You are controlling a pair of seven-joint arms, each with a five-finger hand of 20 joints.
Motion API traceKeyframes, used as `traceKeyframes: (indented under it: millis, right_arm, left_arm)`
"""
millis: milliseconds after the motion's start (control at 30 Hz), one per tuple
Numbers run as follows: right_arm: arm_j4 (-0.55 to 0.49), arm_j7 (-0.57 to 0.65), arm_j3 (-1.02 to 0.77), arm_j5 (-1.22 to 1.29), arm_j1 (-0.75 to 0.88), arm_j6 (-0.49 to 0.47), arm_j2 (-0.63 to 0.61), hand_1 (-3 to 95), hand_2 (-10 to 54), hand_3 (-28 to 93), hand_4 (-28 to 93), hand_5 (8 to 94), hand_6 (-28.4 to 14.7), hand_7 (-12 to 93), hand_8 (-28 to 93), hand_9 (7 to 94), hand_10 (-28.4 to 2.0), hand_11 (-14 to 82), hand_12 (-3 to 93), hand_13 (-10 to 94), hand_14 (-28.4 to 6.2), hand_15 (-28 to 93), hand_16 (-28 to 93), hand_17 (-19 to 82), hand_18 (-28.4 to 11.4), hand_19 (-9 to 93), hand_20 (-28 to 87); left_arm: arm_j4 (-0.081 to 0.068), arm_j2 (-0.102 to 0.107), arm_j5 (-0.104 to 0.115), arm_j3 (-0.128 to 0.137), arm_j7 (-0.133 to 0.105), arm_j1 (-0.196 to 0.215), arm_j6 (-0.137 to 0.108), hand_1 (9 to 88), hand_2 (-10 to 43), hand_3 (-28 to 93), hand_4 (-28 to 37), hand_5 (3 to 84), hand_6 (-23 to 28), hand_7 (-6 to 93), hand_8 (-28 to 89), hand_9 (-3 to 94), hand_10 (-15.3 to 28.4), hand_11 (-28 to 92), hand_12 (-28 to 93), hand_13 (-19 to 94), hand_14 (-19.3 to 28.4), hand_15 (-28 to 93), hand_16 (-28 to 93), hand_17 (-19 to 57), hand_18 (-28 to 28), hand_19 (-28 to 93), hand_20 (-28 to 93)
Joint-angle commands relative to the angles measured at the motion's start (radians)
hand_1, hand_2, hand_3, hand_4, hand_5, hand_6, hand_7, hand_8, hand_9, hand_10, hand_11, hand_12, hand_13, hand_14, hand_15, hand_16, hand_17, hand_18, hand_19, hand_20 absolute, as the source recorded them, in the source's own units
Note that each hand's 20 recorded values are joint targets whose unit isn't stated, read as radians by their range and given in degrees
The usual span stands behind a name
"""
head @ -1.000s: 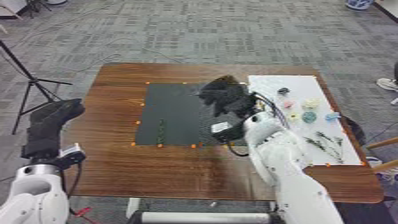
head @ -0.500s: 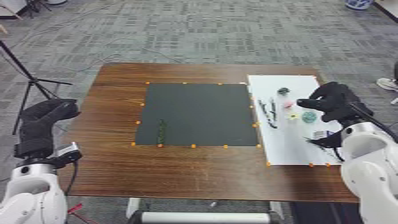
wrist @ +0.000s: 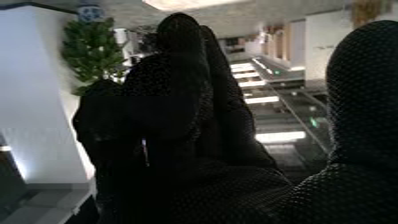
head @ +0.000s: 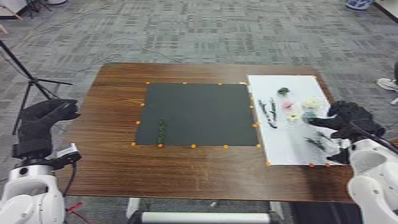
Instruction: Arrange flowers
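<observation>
While right robot hand (head: 353,118) hovers, two dark twigs (head: 274,113)

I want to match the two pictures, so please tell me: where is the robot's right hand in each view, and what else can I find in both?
Head view: right hand, at the right edge of the white sheet.
Right wrist view: right hand, close to the camera, before the green plant.
Shared landmark: blue-and-white pot, probably the same one, far off in both.
</observation>
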State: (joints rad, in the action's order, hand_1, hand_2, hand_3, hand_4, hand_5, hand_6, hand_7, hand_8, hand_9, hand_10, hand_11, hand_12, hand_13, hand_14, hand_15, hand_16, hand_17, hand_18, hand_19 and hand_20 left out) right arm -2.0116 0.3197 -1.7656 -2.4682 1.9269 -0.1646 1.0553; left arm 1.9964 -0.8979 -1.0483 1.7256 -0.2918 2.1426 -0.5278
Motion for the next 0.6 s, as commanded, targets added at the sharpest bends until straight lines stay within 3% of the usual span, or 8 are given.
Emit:
traceKeyframes:
  millis: [33, 167, 400, 433, 467, 500, 567, 600]
  right_arm:
    - [0.025, 0.010, -0.036, -0.044, 0.093, -0.033, 0.023, 27.6, -9.5, 58, -18, 53.4, -8.8, 28, -5, 64.7, -16.9, 42.6, 35.7, 85, -6.0, 59, 36, 59, -16.5, 93, 55]
    - [0.040, 0.004, -0.019, -0.045, 0.103, -0.069, 0.022, 27.1, -9.5, 58, -18, 53.1, -9.3, 23, -4, 65.4, -17.1, 39.1, 33.7, 84, -6.4, 58, 36, 58, -16.5, 93, 55]
    - [0.042, -0.017, 0.018, -0.078, 0.123, -0.067, 0.017, 28.8, -9.5, 58, -18, 53.1, -9.2, 22, -3, 66.0, -16.6, 39.6, 33.6, 84, -6.2, 58, 36, 58, -16.4, 93, 55]
    - [0.046, -0.008, 0.025, -0.087, 0.131, -0.035, 0.016, 30.1, -9.5, 59, -18, 53.5, -8.8, 23, -3, 66.6, -16.1, 40.7, 33.9, 85, -6.1, 58, 36, 58, -16.2, 93, 54]
    - [0.057, -0.003, 0.044, -0.093, 0.112, -0.034, 0.008, 31.3, -9.5, 59, -19, 53.8, -8.6, 23, -3, 67.1, -15.6, 41.7, 34.0, 85, -6.0, 58, 35, 58, -16.1, 93, 54]
    - [0.056, 0.016, 0.057, -0.094, 0.115, 0.009, -0.006, 33.3, -9.5, 60, -19, 54.9, -8.0, 25, -3, 68.2, -14.7, 42.9, 34.1, 85, -5.6, 58, 35, 59, -15.8, 93, 54]
    - [0.064, 0.001, 0.074, -0.101, 0.096, 0.010, -0.023, 39.6, -9.5, 63, -20, 59.3, -6.1, 28, -5, 74.0, -13.4, 44.6, 33.6, 88, -4.6, 57, 35, 60, -14.9, 93, 53]
    - [0.065, -0.002, 0.080, -0.093, 0.091, 0.023, -0.030, 43.3, -9.5, 63, -21, 61.5, -4.8, 30, 0, 77.0, -12.8, 45.0, 33.7, 89, -4.3, 56, 35, 62, -13.9, 93, 53]
  left_arm:
    - [0.019, -0.008, 0.002, 0.015, -0.006, 0.030, -0.014, 41.2, -6.2, 62, -13.4, 60.2, 2.5, 27.4, 3, 61.4, 12.4, 30, 19, 52, 17.1, 51, 1, 9.1, 14.0, 43, 41]
    - [0.019, -0.010, 0.006, 0.015, -0.004, 0.035, -0.019, 40.9, -5.8, 62, -13.4, 60.3, 2.6, 27.3, 2, 61.5, 12.4, 30, 19, 52, 17.0, 52, 2, 8.2, 14.4, 46, 43]
    - [0.020, -0.006, -0.009, 0.006, 0.003, 0.031, 0.003, 40.7, -5.8, 62, -13.3, 60.3, 2.6, 27.2, 2, 61.3, 12.5, 30, 19, 52, 17.0, 52, 1, 8.0, 14.5, 47, 43]
    - [0.005, 0.002, -0.005, -0.008, -0.007, 0.002, 0.011, 40.7, -5.8, 62, -13.3, 60.3, 2.6, 27.2, 2, 61.3, 12.5, 30, 19, 52, 17.0, 53, 1, 8.0, 14.5, 47, 43]
    - [0.014, -0.004, -0.015, 0.003, 0.010, 0.012, 0.010, 40.7, -5.8, 62, -13.3, 60.3, 2.6, 27.2, 2, 61.3, 12.5, 30, 19, 52, 17.0, 53, 1, 8.0, 14.5, 46, 43]
    - [0.006, 0.008, -0.007, -0.006, 0.000, -0.009, 0.012, 40.7, -5.8, 62, -13.4, 60.3, 2.6, 27.3, 2, 61.3, 12.5, 30, 19, 52, 17.0, 53, 1, 8.0, 14.5, 46, 44]
    - [0.009, 0.006, -0.018, 0.010, 0.009, 0.001, 0.017, 40.7, -5.7, 62, -13.4, 60.3, 2.6, 27.3, 2, 61.3, 12.5, 30, 19, 52, 17.0, 53, 1, 8.0, 14.5, 47, 44]
    - [0.016, 0.006, -0.012, 0.011, 0.008, 0.009, 0.002, 40.8, -5.7, 62, -13.4, 60.3, 2.6, 27.3, 2, 61.3, 12.5, 30, 19, 52, 17.0, 53, 1, 8.0, 14.5, 47, 44]
